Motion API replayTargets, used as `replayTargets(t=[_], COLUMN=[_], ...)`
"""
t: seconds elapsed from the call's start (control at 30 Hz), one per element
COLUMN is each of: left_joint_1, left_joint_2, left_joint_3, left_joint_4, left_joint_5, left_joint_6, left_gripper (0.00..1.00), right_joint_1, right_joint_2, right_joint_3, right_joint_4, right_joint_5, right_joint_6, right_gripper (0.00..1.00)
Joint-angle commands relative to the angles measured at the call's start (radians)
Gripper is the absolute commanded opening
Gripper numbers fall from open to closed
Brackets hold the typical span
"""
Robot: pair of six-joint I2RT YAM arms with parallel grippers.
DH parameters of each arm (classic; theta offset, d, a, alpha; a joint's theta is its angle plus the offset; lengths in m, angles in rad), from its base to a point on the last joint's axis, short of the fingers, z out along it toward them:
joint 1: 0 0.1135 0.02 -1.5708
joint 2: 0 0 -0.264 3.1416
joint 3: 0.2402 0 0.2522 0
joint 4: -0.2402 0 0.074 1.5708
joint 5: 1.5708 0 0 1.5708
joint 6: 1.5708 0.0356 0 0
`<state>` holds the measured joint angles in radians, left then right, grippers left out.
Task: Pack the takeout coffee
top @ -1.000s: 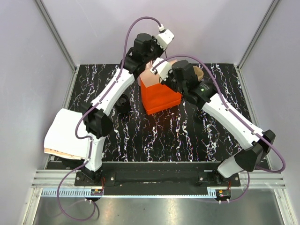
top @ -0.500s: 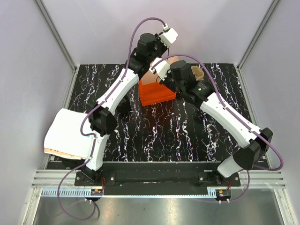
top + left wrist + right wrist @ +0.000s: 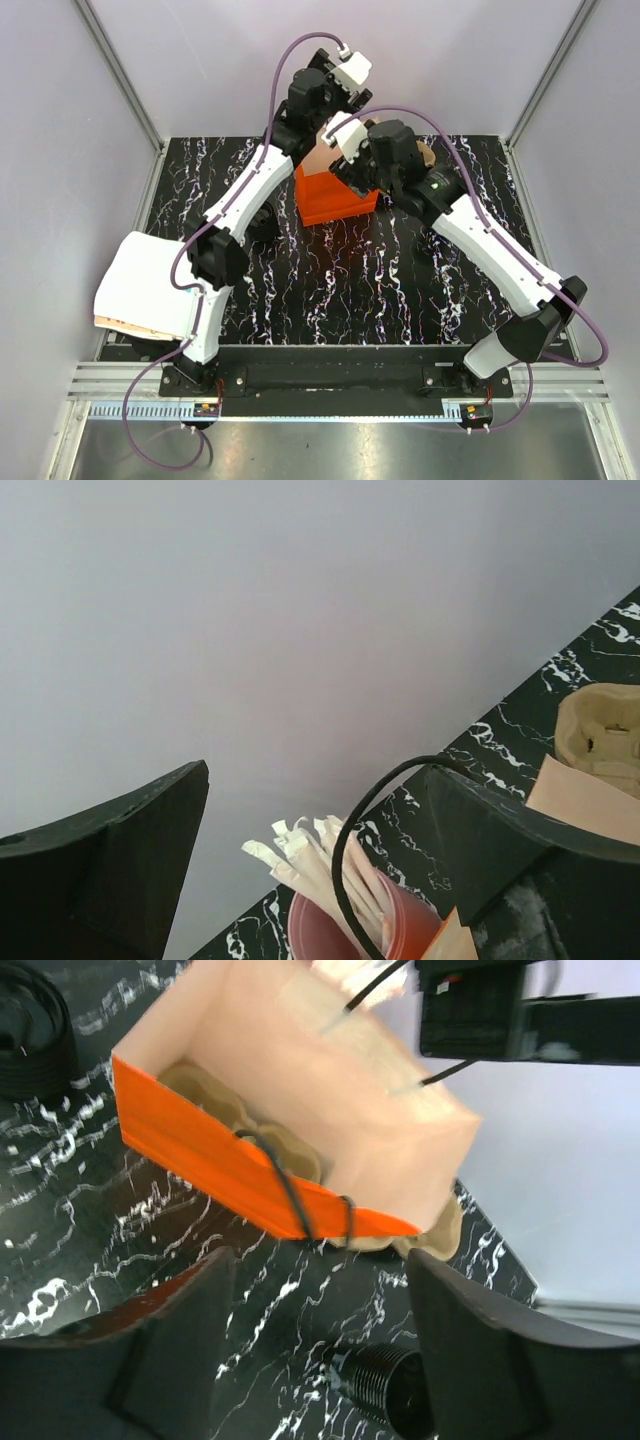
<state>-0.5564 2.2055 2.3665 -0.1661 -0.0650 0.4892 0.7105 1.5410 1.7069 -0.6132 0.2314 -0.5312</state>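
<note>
The orange paper bag (image 3: 335, 198) stands open at the back middle of the table, pale inside (image 3: 300, 1070). A cardboard cup carrier (image 3: 235, 1120) lies in it. The takeout coffee is in black ribbed cups on the table. My left gripper (image 3: 315, 775) is open above the bag's far edge, with the far black handle loop (image 3: 345, 880) standing free between its fingers. My right gripper (image 3: 320, 1260) is open high up at the bag's top edge, by the near handle (image 3: 295, 1200). It holds nothing.
A red cup of paper-wrapped straws (image 3: 330, 880) stands behind the bag. Another cardboard carrier (image 3: 425, 155) lies to its right. A black ribbed coffee cup stands upright near the bag. Another black coffee cup (image 3: 30, 1040) sits left. White sheets (image 3: 145, 285) overhang the left edge.
Both grippers have gone from shut to open, letting go of the bag's top. The bag shifted toward the back earlier and now stands on its own.
</note>
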Motion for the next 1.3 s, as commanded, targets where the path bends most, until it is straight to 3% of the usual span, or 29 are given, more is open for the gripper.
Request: replayTargets(t=[0.0, 0.27, 0.5, 0.63, 0.97, 1.27], left_joint_1=[0.038, 0.075, 0.122, 0.185, 0.354, 0.388], left_joint_2=[-0.121, -0.246, -0.388, -0.577, -0.868, -1.064], left_joint_3=[0.034, -0.029, -0.082, -0.347, -0.939, -1.27], left_joint_4=[0.047, 0.016, -0.123, -0.168, -0.257, -0.121], left_joint_5=[-0.044, -0.127, -0.234, -0.24, 0.125, 0.346], left_joint_6=[-0.052, -0.048, -0.083, -0.115, -0.189, -0.262], left_gripper=[0.99, 0.99, 0.99, 0.99, 0.99, 0.99], right_joint_1=[-0.006, -0.008, -0.075, -0.154, -0.37, -0.574], right_joint_2=[-0.021, -0.035, -0.11, -0.194, -0.277, -0.124], right_joint_3=[0.132, 0.215, 0.139, -0.001, -0.222, -0.211], right_joint_4=[-0.043, -0.077, -0.016, 0.044, 0.075, 0.017], right_joint_5=[-0.038, -0.037, 0.005, 0.008, -0.113, -0.288], right_joint_6=[0.025, 0.034, 0.037, 0.039, 0.059, 0.119], right_gripper=[0.8, 0.89, 0.91, 0.91, 0.82, 0.67])
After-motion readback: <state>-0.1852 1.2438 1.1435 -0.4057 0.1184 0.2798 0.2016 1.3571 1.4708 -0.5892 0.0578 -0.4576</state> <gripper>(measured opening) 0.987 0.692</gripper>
